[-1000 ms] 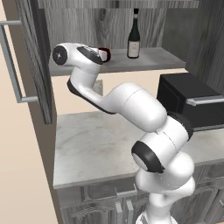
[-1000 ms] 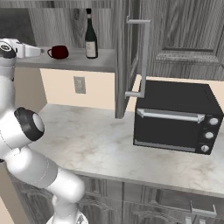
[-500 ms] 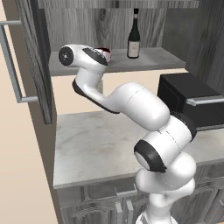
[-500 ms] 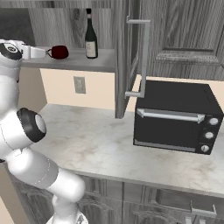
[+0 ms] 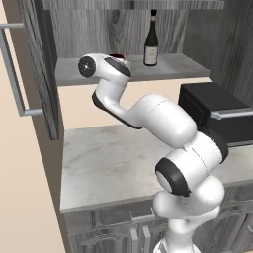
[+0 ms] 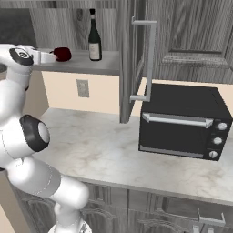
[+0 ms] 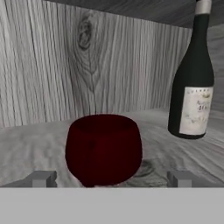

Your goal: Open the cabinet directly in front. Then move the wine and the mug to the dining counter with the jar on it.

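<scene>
Cabinet (image 6: 136, 50) doors open. Mug (image 7: 103, 148) upright on shelf, dead ahead between spread, empty gripper (image 7: 112, 178) tips. Wine (image 7: 192, 83) upright at two o'clock behind. Toaster oven (image 6: 182, 120) on worktop (image 6: 100, 145) below.

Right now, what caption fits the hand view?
Open gripper lined up on the dark red mug, wine bottle standing beside it.

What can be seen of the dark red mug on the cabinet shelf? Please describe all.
The mug is small, rounded and dark red, with a smooth glossy look. It stands upright on the grey wood-grain shelf of the open cabinet, left of the wine bottle and apart from it. The open gripper faces it closely; no contact is visible.
</scene>
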Available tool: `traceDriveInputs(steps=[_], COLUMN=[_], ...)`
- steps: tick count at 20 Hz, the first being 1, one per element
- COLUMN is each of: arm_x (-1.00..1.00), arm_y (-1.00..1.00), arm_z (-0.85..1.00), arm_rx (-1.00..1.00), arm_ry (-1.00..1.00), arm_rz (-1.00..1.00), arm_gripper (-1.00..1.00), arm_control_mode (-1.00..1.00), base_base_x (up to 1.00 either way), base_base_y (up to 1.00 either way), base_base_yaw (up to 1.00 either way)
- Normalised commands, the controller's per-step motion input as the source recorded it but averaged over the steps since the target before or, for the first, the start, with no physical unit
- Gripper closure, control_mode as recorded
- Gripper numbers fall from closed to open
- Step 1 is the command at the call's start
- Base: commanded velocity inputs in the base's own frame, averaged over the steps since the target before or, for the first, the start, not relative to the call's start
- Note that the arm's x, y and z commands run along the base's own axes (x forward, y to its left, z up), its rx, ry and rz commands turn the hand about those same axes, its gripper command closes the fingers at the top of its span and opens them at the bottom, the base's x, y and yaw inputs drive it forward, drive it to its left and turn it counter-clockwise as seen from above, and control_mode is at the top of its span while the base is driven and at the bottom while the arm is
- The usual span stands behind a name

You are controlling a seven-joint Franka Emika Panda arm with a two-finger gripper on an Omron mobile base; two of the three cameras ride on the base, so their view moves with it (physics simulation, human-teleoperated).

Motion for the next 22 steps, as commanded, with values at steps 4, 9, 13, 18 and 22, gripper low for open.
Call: traceDriveInputs(steps=[4, 9, 13, 18, 22], arm_x=[0.27, 0.25, 0.19, 0.18, 0.03], arm_y=[0.0, 0.0, 0.0, 0.0, 0.0], arm_z=[-0.05, -0.05, -0.02, -0.01, 0.0], arm_rx=[-0.01, 0.0, 0.0, 0.0, 0.0], arm_ry=[0.0, 0.0, 0.0, 0.0, 0.0], arm_rz=[0.0, 0.0, 0.0, 0.0, 0.0], arm_gripper=[-1.0, -1.0, -1.0, -1.0, -1.0], arm_control_mode=[-1.0, -1.0, -1.0, -1.0, -1.0], base_base_x=[0.0, 0.0, 0.0, 0.0, 0.0], base_base_y=[0.0, 0.0, 0.0, 0.0, 0.0], base_base_yaw=[0.0, 0.0, 0.0, 0.0, 0.0])
